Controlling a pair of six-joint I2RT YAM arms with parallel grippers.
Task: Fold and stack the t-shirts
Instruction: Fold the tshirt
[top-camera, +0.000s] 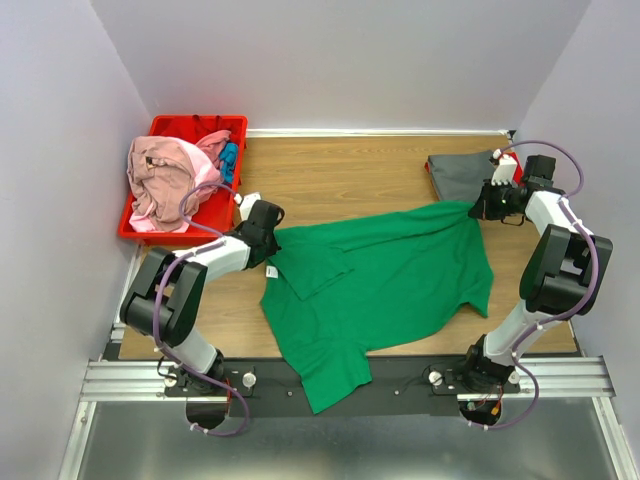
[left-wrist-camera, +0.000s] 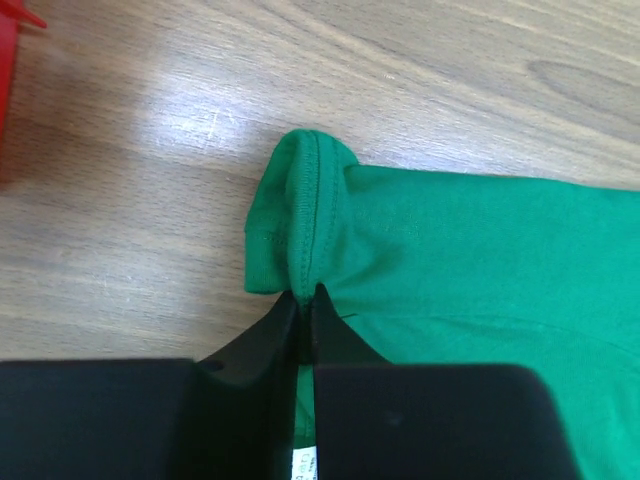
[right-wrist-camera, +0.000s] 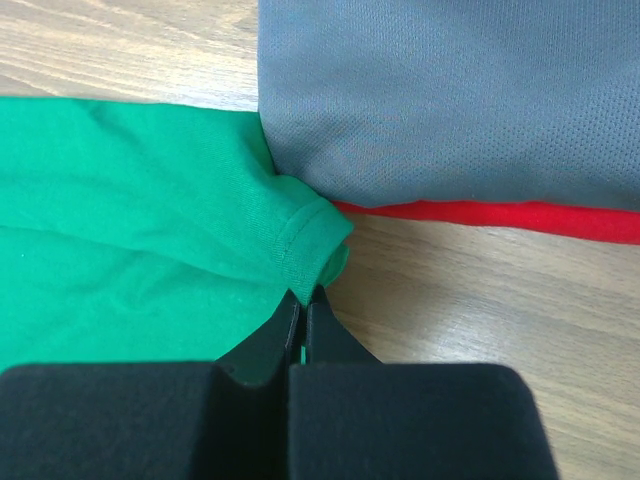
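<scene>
A large bright green t-shirt (top-camera: 380, 275) lies spread on the wooden table, its lower part hanging over the near edge. My left gripper (top-camera: 268, 232) is shut on its collar, with the white label under the jaws. My right gripper (top-camera: 484, 206) is shut on its right hem corner (right-wrist-camera: 310, 245). A folded dark grey t-shirt (top-camera: 462, 172) lies at the back right, just beyond the right gripper; it fills the top of the right wrist view (right-wrist-camera: 450, 100), with a red cloth edge (right-wrist-camera: 500, 215) under it. A pink shirt (top-camera: 165, 180) and a blue one (top-camera: 229, 160) lie in the red bin.
The red plastic bin (top-camera: 195, 126) stands at the back left, close to my left arm; its corner shows in the left wrist view (left-wrist-camera: 15, 20). White walls close in on both sides and the back. A metal rail (top-camera: 340, 378) runs along the near edge.
</scene>
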